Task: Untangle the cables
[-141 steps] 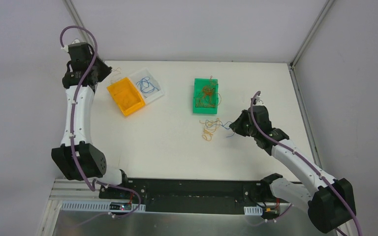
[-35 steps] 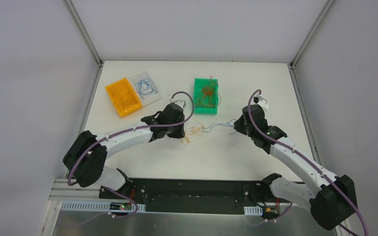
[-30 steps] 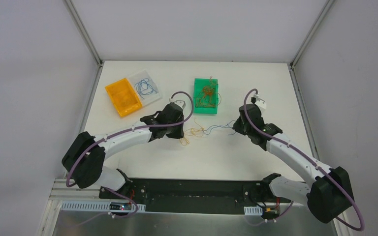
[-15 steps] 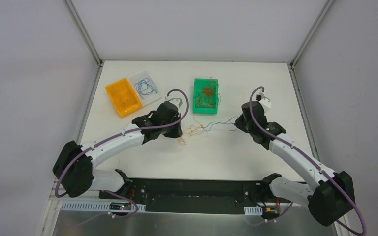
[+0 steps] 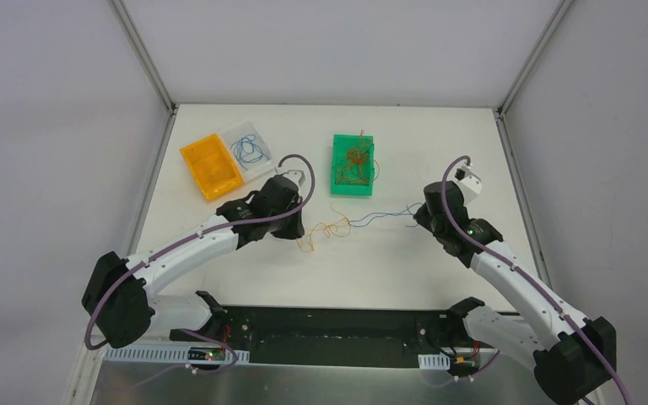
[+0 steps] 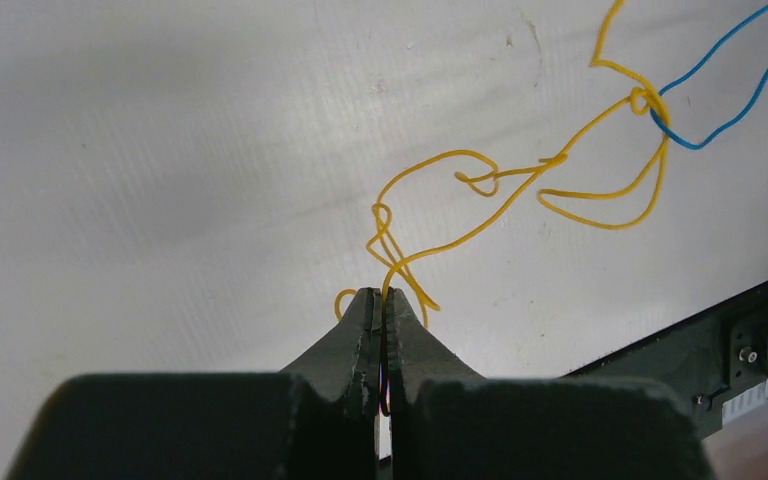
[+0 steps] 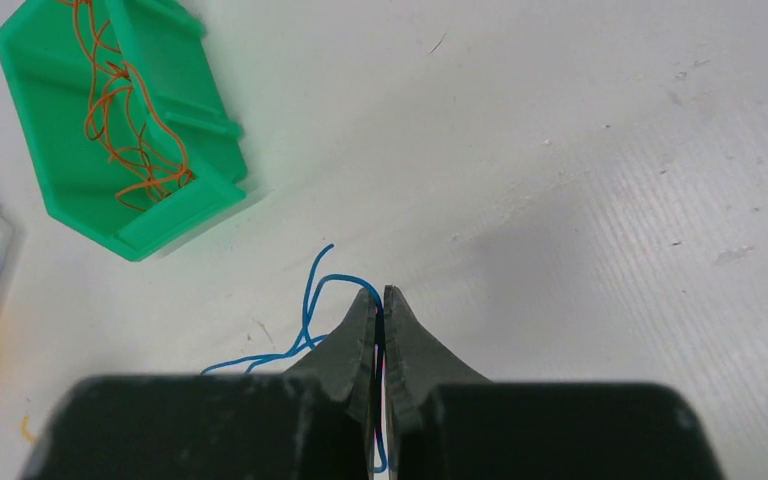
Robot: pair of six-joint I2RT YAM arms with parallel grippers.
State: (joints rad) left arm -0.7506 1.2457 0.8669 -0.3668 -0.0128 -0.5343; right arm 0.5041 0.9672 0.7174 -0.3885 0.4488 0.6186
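A thin yellow-orange cable (image 5: pixel 325 229) and a thin blue cable (image 5: pixel 384 215) lie stretched across the table, knotted together near the middle. My left gripper (image 5: pixel 300 226) is shut on the yellow cable (image 6: pixel 480 215), pinched at its tips (image 6: pixel 381 294). My right gripper (image 5: pixel 419 216) is shut on the blue cable (image 7: pixel 312 300), which loops out of its tips (image 7: pixel 381 292). The knot with the blue cable (image 6: pixel 705 100) shows at the upper right of the left wrist view.
A green bin (image 5: pixel 353 165) holding several brownish-orange cables stands behind the middle; it also shows in the right wrist view (image 7: pixel 170 220). An orange bin (image 5: pixel 212 167) and a clear bin (image 5: pixel 253 148) with blue cables stand at the back left.
Both arms have pulled apart: the left gripper moved left, the right gripper moved right. The yellow and blue cables between them are drawn out longer and straighter.
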